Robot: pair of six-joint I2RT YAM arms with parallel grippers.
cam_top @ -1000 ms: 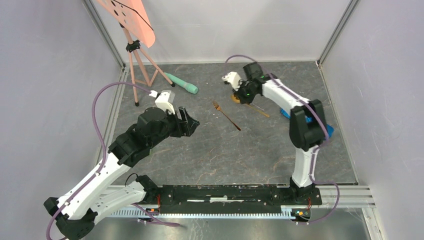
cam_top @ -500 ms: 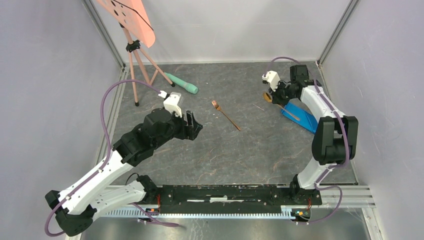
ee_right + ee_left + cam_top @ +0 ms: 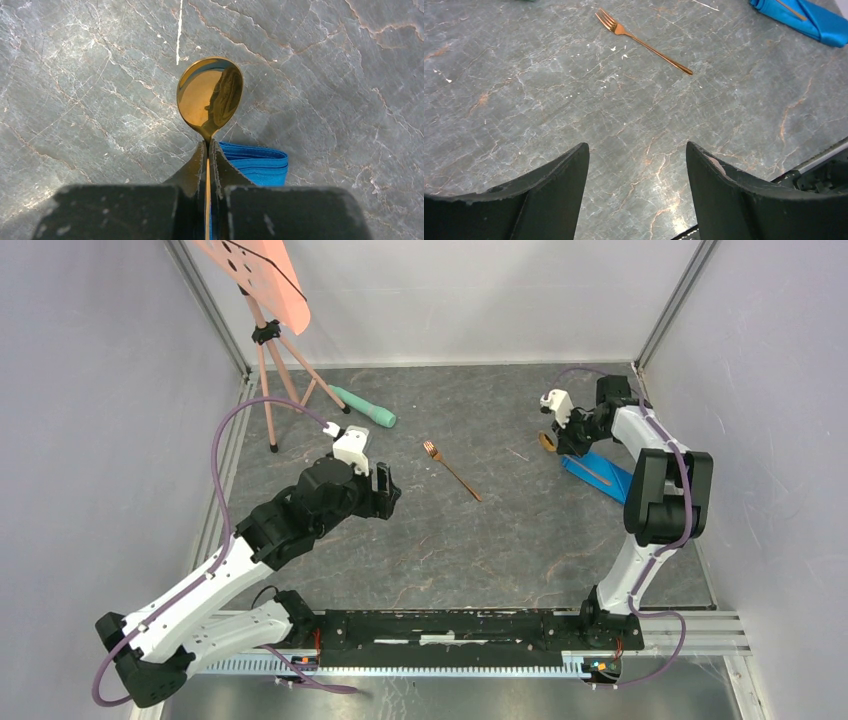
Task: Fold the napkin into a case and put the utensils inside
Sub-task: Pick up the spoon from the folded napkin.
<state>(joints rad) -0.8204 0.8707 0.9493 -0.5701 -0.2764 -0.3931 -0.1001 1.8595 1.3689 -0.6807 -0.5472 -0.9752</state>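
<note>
Table (image 3: 430,540): dark stone-look top, carries everything.
Left gripper (image 3: 636,147): jaws apart, empty, hovering over bare table, near side of the fork.
Right gripper (image 3: 208,145): jaws pinched together on the spoon's handle.
Case (image 3: 600,475): napkin lies as a narrow blue packet at the right side; fold judged done.
Fork (image 3: 641,42): flat at table centre, untouched.
Spoon (image 3: 210,97): bowl held over the table, just past the case's end.
Judged: 0 of 2 utensils inside; both insertions remain.
</note>
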